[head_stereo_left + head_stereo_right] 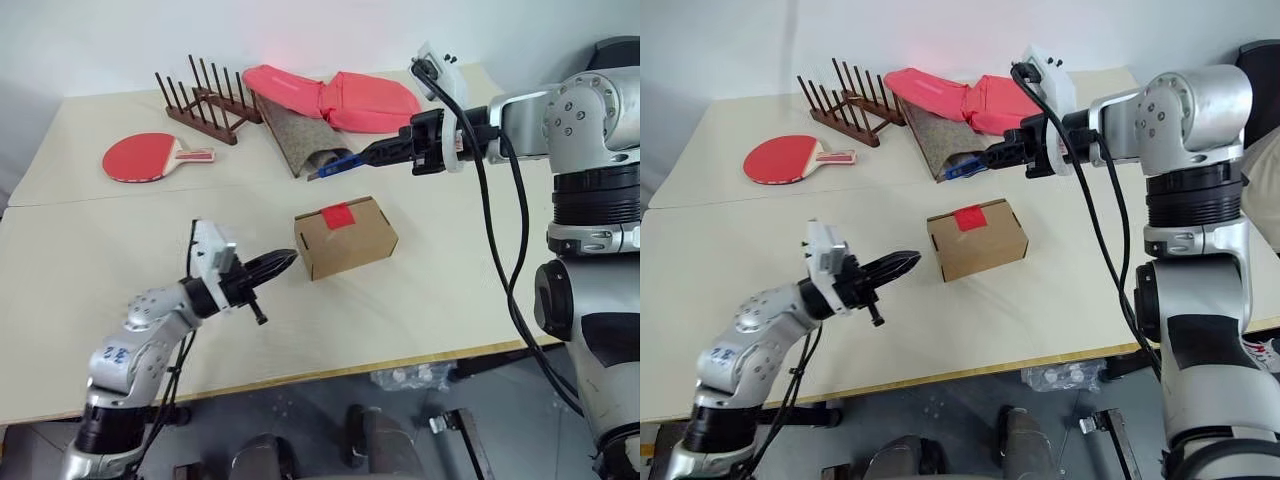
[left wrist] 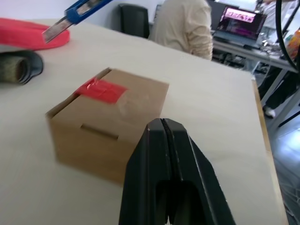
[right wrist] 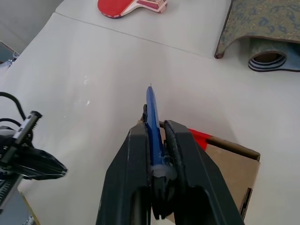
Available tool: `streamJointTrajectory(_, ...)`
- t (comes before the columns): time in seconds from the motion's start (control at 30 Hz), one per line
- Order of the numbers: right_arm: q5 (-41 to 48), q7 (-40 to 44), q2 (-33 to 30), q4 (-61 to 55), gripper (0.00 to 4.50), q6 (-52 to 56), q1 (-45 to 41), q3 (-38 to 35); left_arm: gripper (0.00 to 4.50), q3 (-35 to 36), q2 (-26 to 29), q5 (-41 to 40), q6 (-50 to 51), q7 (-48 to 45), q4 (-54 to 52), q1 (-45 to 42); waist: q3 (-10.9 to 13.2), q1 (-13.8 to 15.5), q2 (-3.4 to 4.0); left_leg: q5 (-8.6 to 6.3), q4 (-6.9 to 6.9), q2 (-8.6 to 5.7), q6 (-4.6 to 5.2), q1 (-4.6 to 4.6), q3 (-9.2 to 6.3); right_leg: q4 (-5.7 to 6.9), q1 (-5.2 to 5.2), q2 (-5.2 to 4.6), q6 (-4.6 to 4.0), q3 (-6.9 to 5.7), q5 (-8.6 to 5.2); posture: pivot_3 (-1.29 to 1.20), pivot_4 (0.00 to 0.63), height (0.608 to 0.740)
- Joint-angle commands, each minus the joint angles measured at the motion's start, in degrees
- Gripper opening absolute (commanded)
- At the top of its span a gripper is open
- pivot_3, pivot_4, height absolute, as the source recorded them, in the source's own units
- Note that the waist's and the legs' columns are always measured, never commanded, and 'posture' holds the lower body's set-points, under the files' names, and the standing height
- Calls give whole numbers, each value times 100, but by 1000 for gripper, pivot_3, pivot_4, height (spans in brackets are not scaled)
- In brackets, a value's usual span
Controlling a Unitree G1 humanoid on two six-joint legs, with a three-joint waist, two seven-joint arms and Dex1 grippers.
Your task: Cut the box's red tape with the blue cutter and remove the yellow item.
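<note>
Box (image 1: 345,238) sits mid-table w/ red tape (image 1: 337,216) on top over the flap edge. Left gripper (image 1: 283,263) has its fingers pressed together, empty, tips pointing at box's near-left corner, just short of it. Right gripper (image 1: 372,153) is clamped on the blue cutter (image 1: 336,167), held in the air behind the box, blade end toward the rolled mat (image 1: 303,143). Red paddle (image 1: 150,157) lies far left.

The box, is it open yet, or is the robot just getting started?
Just getting started. Done: the right gripper has its fingers shut on the blue cutter, held up above the table. In hand: the left gripper, fingers shut, sits beside the box, apparently not touching it. Left: the red tape looks uncut, the flap is closed, and the yellow item is hidden.
</note>
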Motion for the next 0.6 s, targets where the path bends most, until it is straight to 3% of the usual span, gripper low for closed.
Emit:
streamJointTrajectory(0.03,28,-79,-22,-240,161,24,0,-300,0,-191,-182,302,-214,92,220,-288,0,-1,0,0,0,0,0,1,0,1,0,0,0,0,0,0,150,740)
streamJointTrajectory(0.4,29,-343,70,-446,161,146,174,-645,0,-857,-483,1196,-413,-88,1540,-1404,0,-5,0,1,2,1,-1,0,-1,3,0,4,0,1,0,0,150,740)
streamJointTrajectory(0.6,31,-486,33,-564,161,229,284,-837,0,-968,-22,1510,-305,-500,1858,-1535,0,-27,0,2,0,3,-2,1,-1,5,-3,5,0,0,0,0,150,740)
